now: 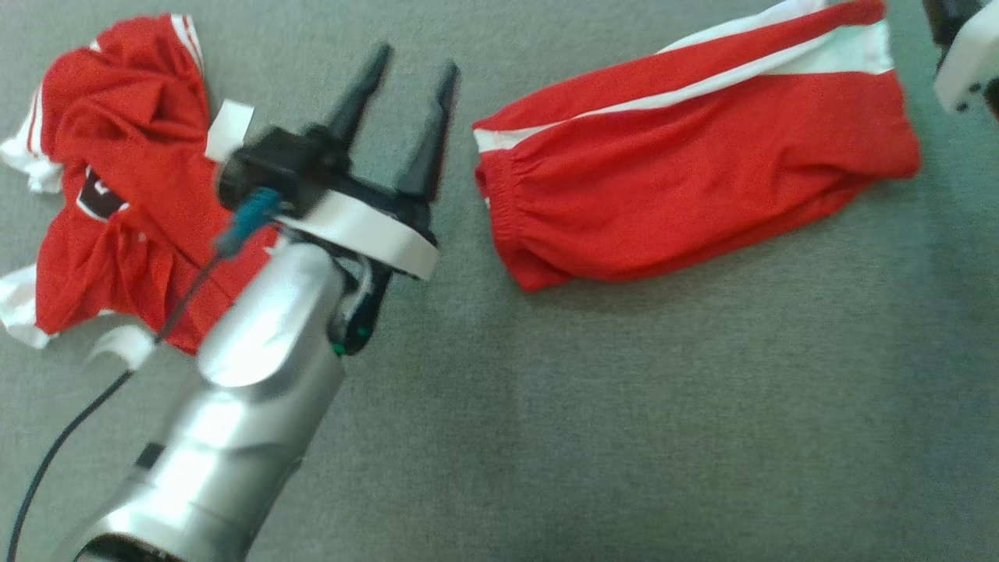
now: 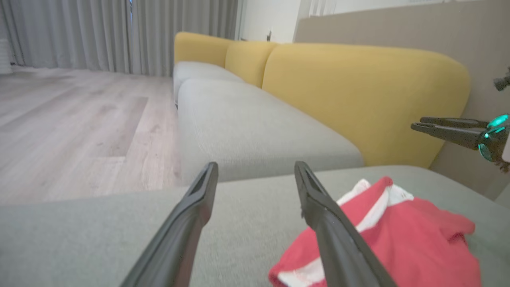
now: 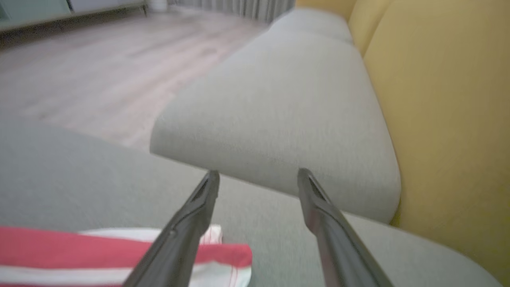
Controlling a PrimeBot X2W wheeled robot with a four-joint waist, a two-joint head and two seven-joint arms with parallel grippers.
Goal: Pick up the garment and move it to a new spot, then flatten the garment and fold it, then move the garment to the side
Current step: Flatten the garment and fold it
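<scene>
The garment [image 1: 687, 172] is a pair of red shorts with white side stripes, lying folded and flat on the grey cushion [image 1: 624, 429] at the upper right of the head view. My left gripper [image 1: 415, 61] stands open just left of its waistband end, not touching it. In the left wrist view the left gripper [image 2: 255, 165] is empty, and the garment [image 2: 398, 239] lies beside its right finger. My right gripper [image 3: 258, 172] is open and empty above the garment's [image 3: 79, 247] striped end. Its pale wrist housing [image 1: 968, 55] shows at the top right corner of the head view.
A crumpled red jersey [image 1: 117, 172] with white trim lies at the left, partly behind my left forearm. Yellow backrests [image 2: 358, 91] rise behind the seat. Another grey seat cushion [image 2: 247, 123] extends beyond, with wooden floor [image 2: 79, 111] to its left.
</scene>
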